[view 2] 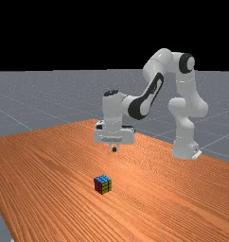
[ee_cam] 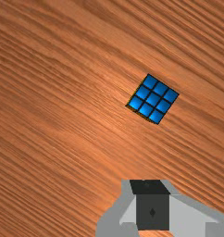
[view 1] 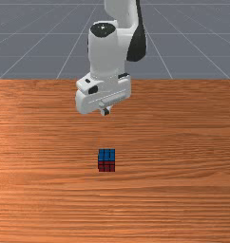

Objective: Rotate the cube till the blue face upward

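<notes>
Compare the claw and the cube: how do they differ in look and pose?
The claw hangs in the air; the cube rests on the table. The claw is pale with black parts, the cube blue, red and yellow. In the front view the claw slants, while the cube sits nearly square. Both show some black.

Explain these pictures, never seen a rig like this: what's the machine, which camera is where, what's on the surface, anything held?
It's a simulated robot arm ending in jaws, at a wooden table. The front view faces the arm across the table; the far view is from farther off, whole arm included; the wrist view looks down from the arm's end. On the table sits a puzzle cube, blue face up, red and yellow on two sides. Nothing is held: the jaws hang above the table, apart from the cube.
</notes>
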